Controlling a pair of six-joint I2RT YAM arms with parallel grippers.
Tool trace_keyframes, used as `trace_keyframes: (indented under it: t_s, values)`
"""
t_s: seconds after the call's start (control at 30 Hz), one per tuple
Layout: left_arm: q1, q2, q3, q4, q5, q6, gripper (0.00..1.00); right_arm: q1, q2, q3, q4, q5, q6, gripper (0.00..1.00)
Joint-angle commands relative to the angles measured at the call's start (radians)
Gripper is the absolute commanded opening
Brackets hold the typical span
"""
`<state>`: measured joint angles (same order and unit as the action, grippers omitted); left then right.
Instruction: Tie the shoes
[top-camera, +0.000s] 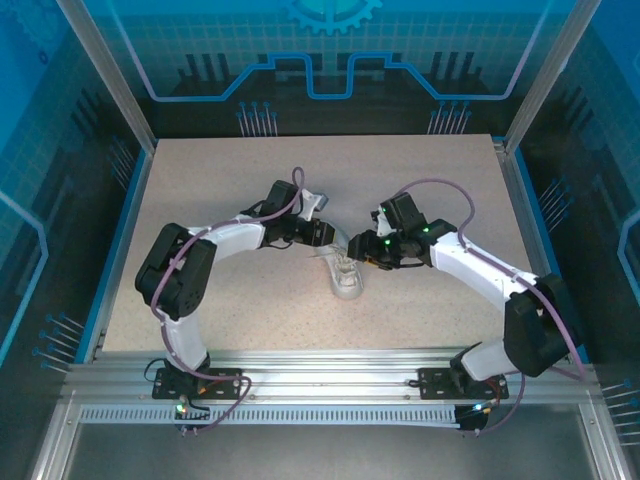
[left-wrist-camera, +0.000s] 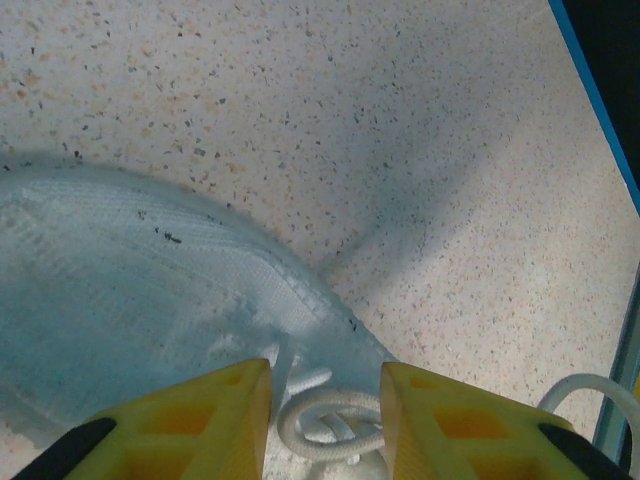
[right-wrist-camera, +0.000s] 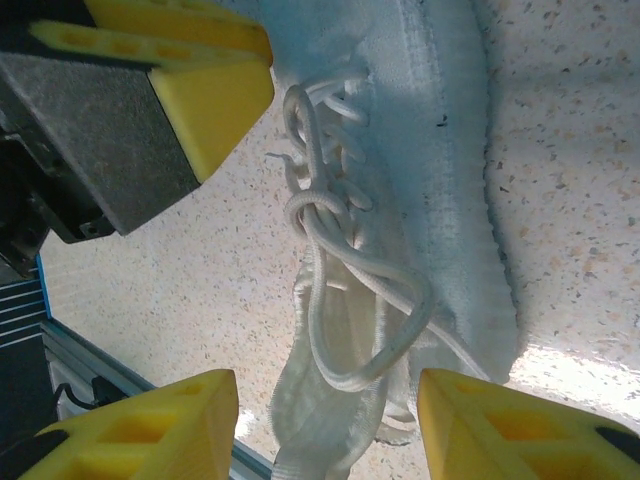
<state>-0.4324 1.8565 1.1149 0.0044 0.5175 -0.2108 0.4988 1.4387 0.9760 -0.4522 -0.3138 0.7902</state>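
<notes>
The shoe (top-camera: 347, 283), a small white sneaker, lies in the middle of the table between both arms. My left gripper (top-camera: 325, 238) hangs over its far end and my right gripper (top-camera: 357, 248) is close beside it. In the left wrist view the left gripper (left-wrist-camera: 325, 375) is open over the shoe's fabric (left-wrist-camera: 150, 290), and a coil of white lace (left-wrist-camera: 330, 425) shows in the gap. In the right wrist view the right gripper (right-wrist-camera: 328, 385) is open, astride the shoe (right-wrist-camera: 440, 180). A loose lace loop (right-wrist-camera: 400, 330) hangs from a knot (right-wrist-camera: 312, 210) toward its fingers. One left finger (right-wrist-camera: 215, 110) sits beside the laces.
The speckled beige tabletop (top-camera: 230, 190) lies open all round the shoe. An aluminium rail (top-camera: 330, 375) runs along the near edge. A blue rim (left-wrist-camera: 600, 100) borders the table's side. Tall frame posts stand at the back corners.
</notes>
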Motion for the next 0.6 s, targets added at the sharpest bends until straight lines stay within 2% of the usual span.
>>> trace_keyframes:
  t_s: [0.0,0.23,0.5,0.57]
  values:
    - [-0.006,0.042,0.030,-0.022,0.039,0.005,0.34,0.013,0.014,0.023,0.001,0.017,0.015,0.50]
    - [-0.020,0.050,0.027,-0.043,0.051,0.018,0.35,0.015,0.036,0.021,0.003,0.024,0.009,0.48]
    - [-0.022,0.027,0.004,-0.060,0.049,0.040,0.37,0.015,0.064,0.024,0.010,0.042,-0.013,0.42]
    - [-0.022,0.026,0.006,-0.070,0.051,0.047,0.36,0.016,0.069,0.025,0.014,0.046,-0.017,0.38]
